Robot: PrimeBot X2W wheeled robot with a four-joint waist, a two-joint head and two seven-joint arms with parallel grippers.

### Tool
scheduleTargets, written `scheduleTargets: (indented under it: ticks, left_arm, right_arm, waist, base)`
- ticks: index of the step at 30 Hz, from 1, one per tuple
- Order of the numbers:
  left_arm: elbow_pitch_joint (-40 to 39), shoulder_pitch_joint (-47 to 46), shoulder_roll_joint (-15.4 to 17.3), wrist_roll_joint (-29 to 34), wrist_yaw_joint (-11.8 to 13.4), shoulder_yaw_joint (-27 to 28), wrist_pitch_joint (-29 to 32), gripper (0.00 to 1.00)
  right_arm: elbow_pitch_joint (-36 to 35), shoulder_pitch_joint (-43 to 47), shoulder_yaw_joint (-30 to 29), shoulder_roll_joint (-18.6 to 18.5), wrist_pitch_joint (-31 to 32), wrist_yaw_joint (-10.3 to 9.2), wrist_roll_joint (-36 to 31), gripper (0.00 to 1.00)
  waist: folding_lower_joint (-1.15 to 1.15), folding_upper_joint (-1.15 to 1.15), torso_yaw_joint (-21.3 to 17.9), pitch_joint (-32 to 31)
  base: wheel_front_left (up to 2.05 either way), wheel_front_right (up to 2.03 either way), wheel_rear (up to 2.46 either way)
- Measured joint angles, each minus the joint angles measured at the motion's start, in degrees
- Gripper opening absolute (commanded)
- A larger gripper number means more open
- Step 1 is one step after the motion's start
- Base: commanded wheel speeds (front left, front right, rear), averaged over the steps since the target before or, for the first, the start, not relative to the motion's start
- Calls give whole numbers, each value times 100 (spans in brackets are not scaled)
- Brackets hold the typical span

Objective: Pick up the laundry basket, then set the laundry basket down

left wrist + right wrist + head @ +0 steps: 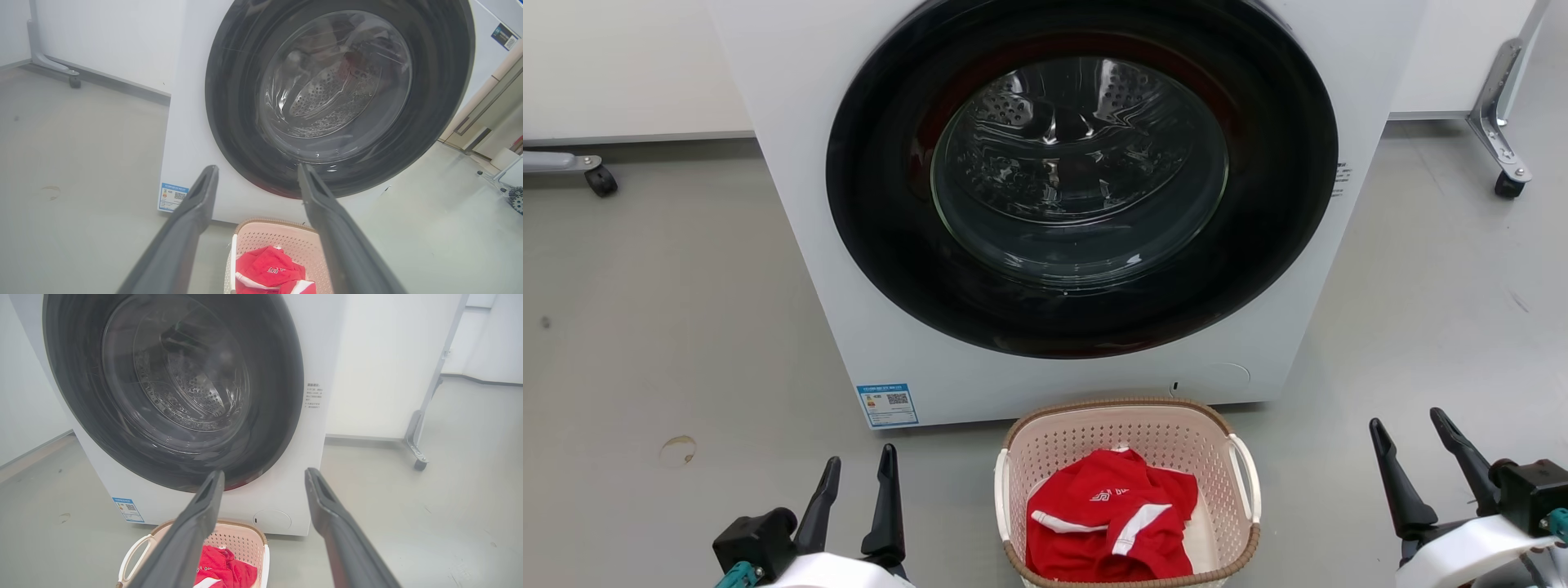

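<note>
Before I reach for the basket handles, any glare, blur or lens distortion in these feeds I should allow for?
Head view: sharp, evenly lit, laundry basket crisp; room reflections streak the washer door glass. Left wrist view: hazy, wide-angle stretch toward the frame edges, left gripper soft up close. Right wrist view: similar haze and stretch, right gripper soft.

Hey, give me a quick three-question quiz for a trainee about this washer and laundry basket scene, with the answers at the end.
1. True or false: the laundry basket stands on the floor in front of the washer.
2. What is the main colour of the garment in the basket?
3. The left gripper and right gripper are: A) both open, clear of the basket; B) both shut on its handles; C) both inside the basket.
Key: 1 true; 2 red; 3 A.
</note>
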Motion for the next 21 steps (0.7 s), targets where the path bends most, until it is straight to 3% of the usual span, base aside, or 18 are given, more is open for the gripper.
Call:
scheduleTargets:
  ticks: [14, 21]
  left_arm:
    - [-4, -58, 31, 710, 59, -194, -225, 100]
    - [-2, -58, 37, 709, 60, -197, -225, 100]
  right_arm:
    - [44, -2, -33, 40, -241, 1, -730, 100]
    - [44, -2, -37, 45, -241, 1, -732, 100]
  waist:
    - [0, 0, 36, -30]
    - [0, 0, 59, -25]
  base:
    - [0, 0, 0]
    - [0, 0, 0]
